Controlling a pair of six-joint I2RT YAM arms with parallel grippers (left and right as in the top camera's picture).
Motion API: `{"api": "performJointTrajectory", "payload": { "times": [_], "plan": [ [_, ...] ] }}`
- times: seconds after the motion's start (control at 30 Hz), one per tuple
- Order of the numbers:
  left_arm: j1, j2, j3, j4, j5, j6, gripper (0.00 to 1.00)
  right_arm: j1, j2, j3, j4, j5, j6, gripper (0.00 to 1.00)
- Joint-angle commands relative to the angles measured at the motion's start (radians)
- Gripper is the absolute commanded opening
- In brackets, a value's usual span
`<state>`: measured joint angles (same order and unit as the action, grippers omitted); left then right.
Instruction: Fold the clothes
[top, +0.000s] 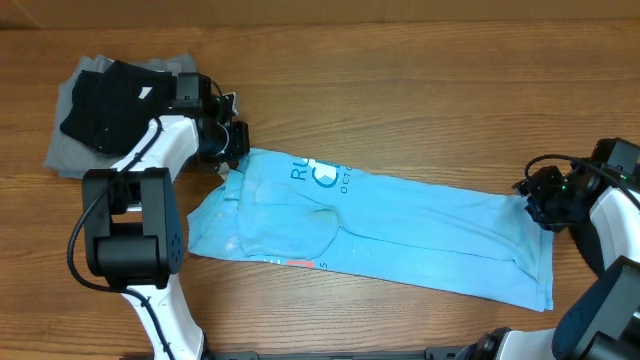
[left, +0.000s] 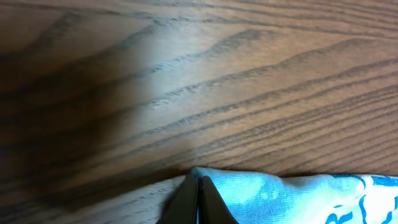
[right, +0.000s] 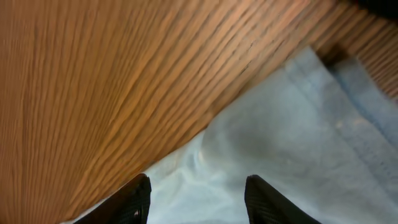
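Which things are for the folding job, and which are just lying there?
Job: blue shirt; black piece; grey piece; left end effector, shut on the shirt's corner; right end effector, open over its other end.
Just there: table.

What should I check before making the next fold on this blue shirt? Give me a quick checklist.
1. Left jaws shut on a corner of the blue shirt: ok.
2. Right jaws gripping the shirt's other end: not ok; they stand open, with cloth showing between them.
3. Shirt laid out as a long strip: ok, though wrinkled near the middle.
4. Black and grey pile apart from the shirt: ok.
5. How many cloth layers the left jaws hold: cannot tell.
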<state>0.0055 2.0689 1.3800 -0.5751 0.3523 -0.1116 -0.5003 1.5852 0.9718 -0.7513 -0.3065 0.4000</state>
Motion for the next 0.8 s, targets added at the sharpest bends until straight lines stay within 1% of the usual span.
{"api": "performJointTrajectory", "payload": {
  "times": [0.0,0.13,0.17,0.23,0.3,0.33,0.4,0.43,0.5,0.63,0.7,0.77],
  "plan": [
    [0.051,0.005,0.049,0.001,0.008,0.018,0.04,0.008,0.005,-0.005,0.026,0.026,0.027,0.52],
    [0.088,0.005,0.1,-0.049,0.012,0.03,0.04,0.02,0.018,-0.005,0.021,0.026,0.027,0.52],
    [0.093,0.005,0.11,-0.069,0.033,0.031,0.04,0.024,0.027,-0.005,0.018,0.026,0.027,0.52],
    [0.093,0.005,0.114,-0.103,0.149,0.074,0.04,0.026,0.044,-0.005,0.017,0.031,0.027,0.52],
    [0.084,0.005,0.114,-0.163,0.275,0.159,0.07,0.025,0.066,-0.005,0.018,0.049,0.038,0.52],
    [0.075,0.005,0.113,-0.196,0.293,0.19,0.09,0.025,0.077,-0.005,0.018,0.053,0.047,0.52],
    [0.046,0.005,0.113,-0.271,0.254,0.257,0.16,0.025,0.095,-0.005,0.022,0.052,0.047,0.52],
    [0.03,0.005,0.109,-0.285,0.204,0.268,0.2,0.025,0.101,-0.005,0.021,0.052,0.047,0.52],
    [0.01,0.005,0.1,-0.282,0.169,0.268,0.24,0.025,0.104,-0.005,0.019,0.052,0.047,0.52],
    [-0.026,0.005,0.074,-0.257,0.174,0.261,0.24,0.025,0.105,-0.005,0.01,0.053,0.047,0.52],
    [-0.034,0.005,0.069,-0.246,0.175,0.26,0.21,0.025,0.106,-0.005,0.016,0.053,0.047,0.52],
    [-0.038,0.005,0.068,-0.261,0.165,0.257,0.22,0.025,0.108,-0.005,0.016,0.064,0.047,0.52]
  ]
}}
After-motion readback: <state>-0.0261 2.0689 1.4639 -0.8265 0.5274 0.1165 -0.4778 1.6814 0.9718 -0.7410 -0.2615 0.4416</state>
